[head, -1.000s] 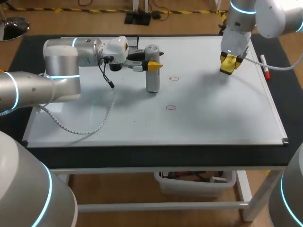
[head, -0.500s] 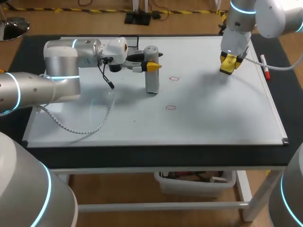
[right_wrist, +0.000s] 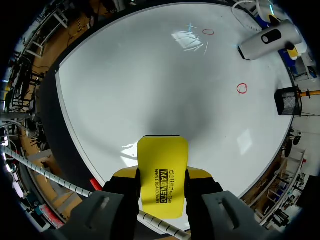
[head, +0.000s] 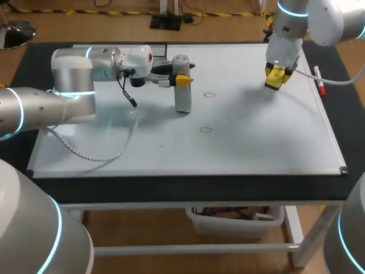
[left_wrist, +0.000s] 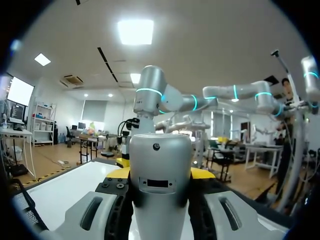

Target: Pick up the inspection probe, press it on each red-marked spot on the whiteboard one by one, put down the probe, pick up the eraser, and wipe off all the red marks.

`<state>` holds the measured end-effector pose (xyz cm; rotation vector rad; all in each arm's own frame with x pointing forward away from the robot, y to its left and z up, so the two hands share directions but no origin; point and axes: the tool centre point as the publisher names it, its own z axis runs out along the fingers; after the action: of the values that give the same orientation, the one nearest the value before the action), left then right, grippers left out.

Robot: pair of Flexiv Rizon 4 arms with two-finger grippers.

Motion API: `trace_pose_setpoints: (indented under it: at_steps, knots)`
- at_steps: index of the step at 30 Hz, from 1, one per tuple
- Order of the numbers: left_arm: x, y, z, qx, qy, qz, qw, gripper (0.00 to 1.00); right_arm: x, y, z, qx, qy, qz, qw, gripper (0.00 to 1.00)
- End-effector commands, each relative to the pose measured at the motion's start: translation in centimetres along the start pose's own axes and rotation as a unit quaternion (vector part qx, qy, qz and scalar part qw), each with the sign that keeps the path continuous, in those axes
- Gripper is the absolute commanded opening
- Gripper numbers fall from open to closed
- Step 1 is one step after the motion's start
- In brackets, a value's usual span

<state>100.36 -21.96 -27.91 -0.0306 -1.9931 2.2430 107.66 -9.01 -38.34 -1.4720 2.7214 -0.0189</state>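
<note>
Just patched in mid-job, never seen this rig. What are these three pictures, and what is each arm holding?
Two robot arms reach over a flat white whiteboard. The overhead picture looks down from behind the robot; each round picture comes from a camera on one wrist. The left gripper is shut on an upright grey cylindrical probe. The right gripper holds a yellow block eraser above the board. Two small red circles are drawn near the middle; a red marker pen lies by the board's right edge.
</note>
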Motion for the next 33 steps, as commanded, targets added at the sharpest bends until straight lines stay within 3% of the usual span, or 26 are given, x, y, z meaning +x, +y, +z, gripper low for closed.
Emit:
trace_pose_setpoints:
  at_steps: [1, 9, 15, 27, 33]
  knots:
    - [0.1, 0.2, 0.0, 0.0, 0.0, 0.001, 1.0, 0.0, 0.0, -0.1, -0.1, 0.001, 0.002, -0.001, 1.0, 0.0]
    - [0.3, -1.9, -0.3, 0.004, -0.007, 0.017, 1.0, 0.0, 0.0, -0.1, -0.1, 0.001, 0.002, -0.001, 1.0, 0.0]
    - [-0.5, -4.5, -2.5, 0.007, -0.05, 0.026, 0.998, 0.0, 0.0, -0.1, -0.1, 0.001, 0.002, -0.001, 1.0, 0.0]
    - [-3.7, -8.3, -13.5, 0.019, -0.162, 0.058, 0.985, 0.0, 0.0, -0.1, -0.1, 0.001, 0.002, -0.001, 1.0, 0.0]
    - [-3.9, -9.5, -19.5, 0.017, -0.221, 0.067, 0.973, 0.0, 0.0, -0.1, -0.1, 0.001, 0.002, -0.001, 1.0, 0.0]
